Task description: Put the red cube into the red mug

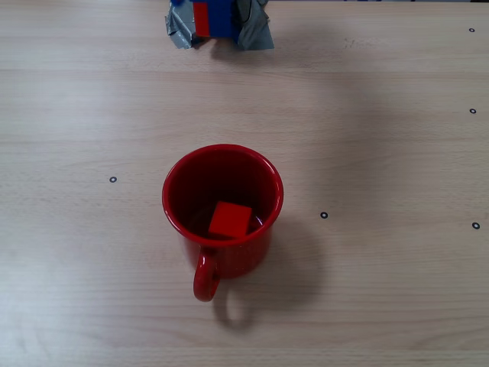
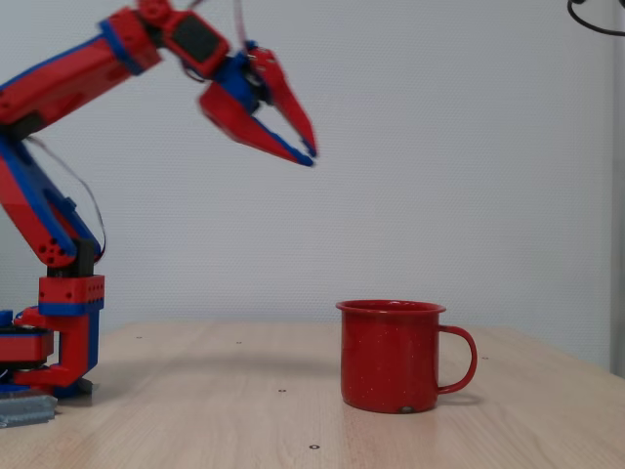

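Observation:
In a fixed view from above, the red cube [image 1: 229, 220] lies on the bottom of the red mug [image 1: 174, 218], near the front wall. The mug stands upright mid-table with its handle toward the picture's bottom. In a fixed view from the side, the mug [image 2: 391, 357] has its handle to the right and its wall hides the cube. My gripper [image 2: 311, 153] hangs high in the air, up and to the left of the mug and well clear of it. Its fingertips come together and nothing is between them.
The red-and-blue arm base [image 2: 63, 332] stands at the table's left end, and it shows at the top edge of the overhead view as the base [image 1: 218, 21] with grey tape. Small black ring marks [image 1: 324, 215] dot the wooden table.

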